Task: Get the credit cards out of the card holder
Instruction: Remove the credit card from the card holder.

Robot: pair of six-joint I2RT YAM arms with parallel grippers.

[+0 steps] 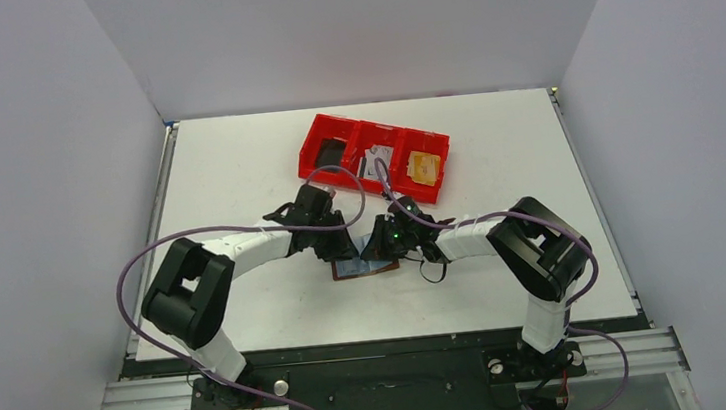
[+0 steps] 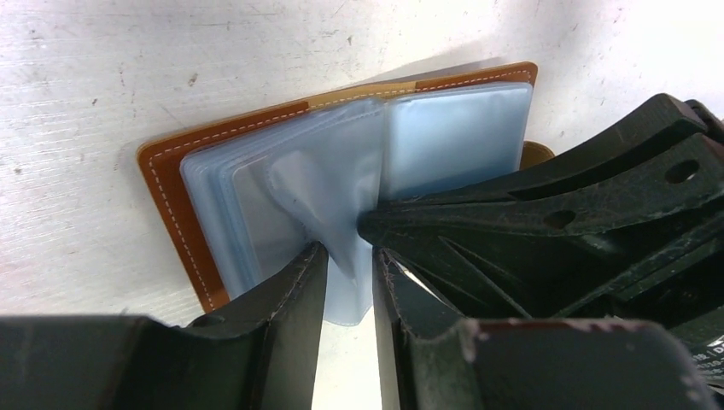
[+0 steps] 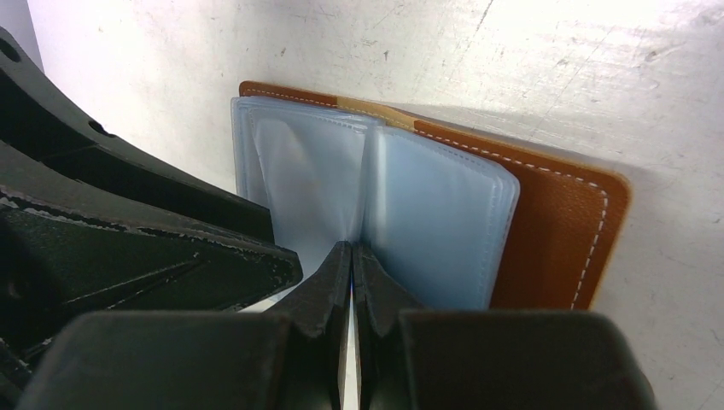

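My right gripper [image 3: 351, 249], jaws closed, seemingly pins the card holder [image 3: 555, 222] at its spine so my left gripper [image 2: 350, 252] — jaws straddling a sleeve [image 2: 316, 184], grip unclear — can work it.

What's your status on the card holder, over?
Left fingers apart around a plastic sleeve. Right fingers shut, tips at the card holder fold. Holder open on table, no cards showing. Nothing in the way.
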